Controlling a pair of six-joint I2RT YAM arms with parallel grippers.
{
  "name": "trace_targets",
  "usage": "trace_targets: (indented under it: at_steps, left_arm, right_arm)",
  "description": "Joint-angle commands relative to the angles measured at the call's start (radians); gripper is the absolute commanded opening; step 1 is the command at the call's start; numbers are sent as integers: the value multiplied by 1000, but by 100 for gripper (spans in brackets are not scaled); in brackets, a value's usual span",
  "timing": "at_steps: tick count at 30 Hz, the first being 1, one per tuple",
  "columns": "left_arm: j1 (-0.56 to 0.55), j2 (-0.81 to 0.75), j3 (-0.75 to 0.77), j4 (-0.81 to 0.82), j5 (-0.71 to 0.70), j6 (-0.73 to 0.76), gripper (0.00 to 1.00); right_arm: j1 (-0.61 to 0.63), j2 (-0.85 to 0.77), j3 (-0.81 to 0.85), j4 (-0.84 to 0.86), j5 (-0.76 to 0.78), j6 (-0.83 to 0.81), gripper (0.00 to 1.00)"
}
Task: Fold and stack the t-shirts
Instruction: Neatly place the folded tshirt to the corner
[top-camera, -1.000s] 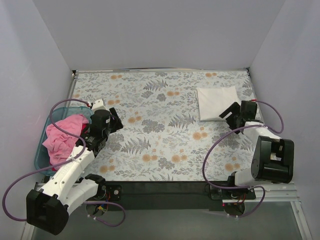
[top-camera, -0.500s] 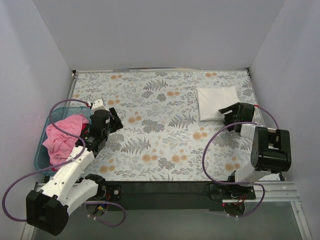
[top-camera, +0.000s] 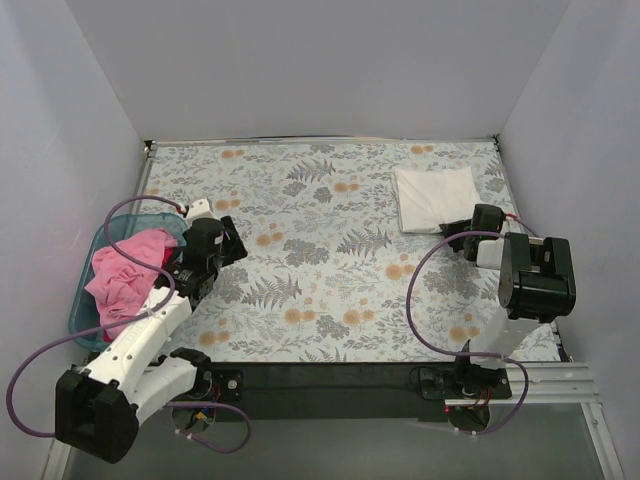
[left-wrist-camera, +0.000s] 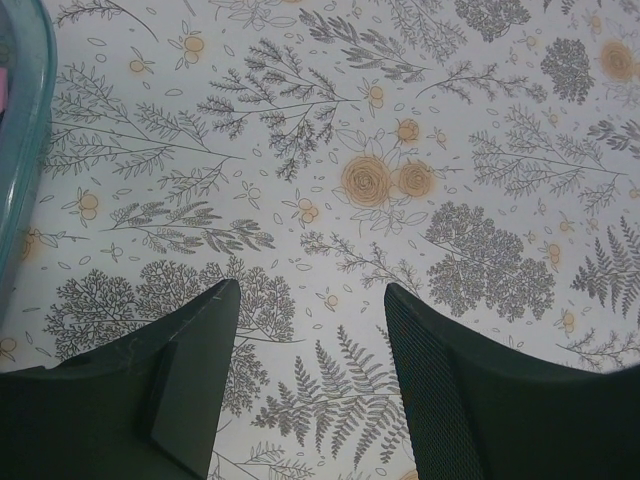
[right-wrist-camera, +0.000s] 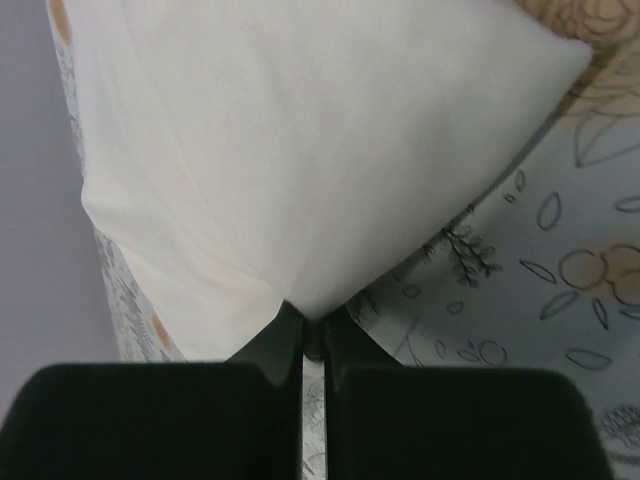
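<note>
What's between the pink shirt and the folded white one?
In the top view: the teal basket's rim, then the left gripper, open; past it, bare flowered tabletop up to the white shirt.

The top view looks down from behind the arm bases over the whole floral table (top-camera: 330, 290); the left wrist view faces that pattern from nearby, teal basket (left-wrist-camera: 18, 150) at left; the right wrist view sits close against the white t-shirt (right-wrist-camera: 300, 150), also visible overhead.

Open tabletop (top-camera: 330, 270) stretches between the basket (top-camera: 80, 305) and the white t-shirt (top-camera: 436, 197).
</note>
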Motion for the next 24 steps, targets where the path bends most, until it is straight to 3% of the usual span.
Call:
trace_targets:
  at_steps: [1, 5, 16, 21, 24]
  left_arm:
    - [0, 21, -2, 3, -26, 14, 56]
    - [0, 53, 4, 2, -34, 14, 56]
    - [0, 128, 17, -3, -53, 14, 56]
    - [0, 145, 21, 0, -42, 14, 56]
    - [0, 142, 19, 0, -39, 14, 56]
  right_arm:
    - [-12, 69, 76, 48, 83, 48, 1]
    - [-35, 166, 168, 79, 80, 51, 1]
    - [-105, 456, 621, 66, -7, -17, 1]
    - [-131, 534, 690, 47, -67, -42, 1]
    - [-148, 531, 701, 14, -81, -93, 23]
